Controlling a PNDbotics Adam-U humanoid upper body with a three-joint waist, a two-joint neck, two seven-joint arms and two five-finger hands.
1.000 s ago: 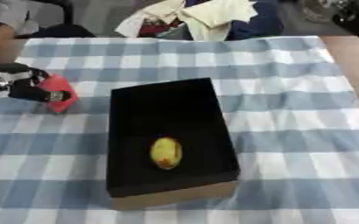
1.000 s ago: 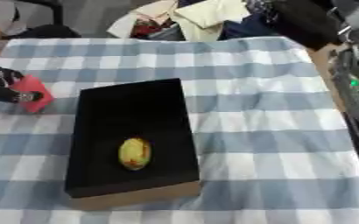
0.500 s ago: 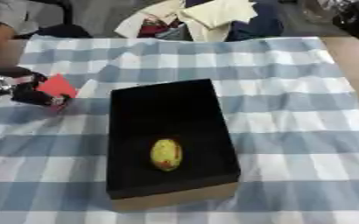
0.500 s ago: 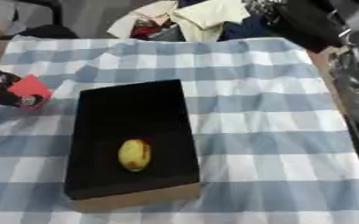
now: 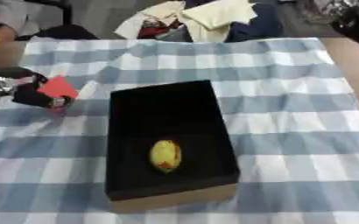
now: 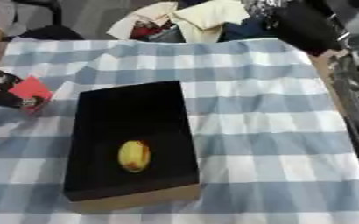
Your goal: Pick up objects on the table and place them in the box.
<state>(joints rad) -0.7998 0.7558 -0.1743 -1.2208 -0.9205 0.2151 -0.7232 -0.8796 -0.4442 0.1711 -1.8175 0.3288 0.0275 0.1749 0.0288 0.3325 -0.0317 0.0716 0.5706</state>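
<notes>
A long black box [image 5: 170,200] with a tan front wall lies in the middle of the checked tablecloth. Inside it, near the front end, rests a yellow fruit [image 5: 166,155] with a red patch. My left hand [image 5: 23,92] is at the left edge of the table, left of the box's far end. Its dark fingers are curled round a flat red object [image 5: 58,87], which tilts up just above the cloth. My right arm [image 6: 354,74] shows, black with silver joints, along the right edge in the right eye view; its hand is partly in view at the top right.
A heap of cloths [image 5: 202,19], cream, dark blue and red, lies beyond the table's far edge. The blue-and-white checked cloth [image 5: 297,127] stretches right of the box. The bare wooden table edge [image 5: 355,65] shows at the right.
My left hand has moved slightly down. The box and the fruit have not moved.
</notes>
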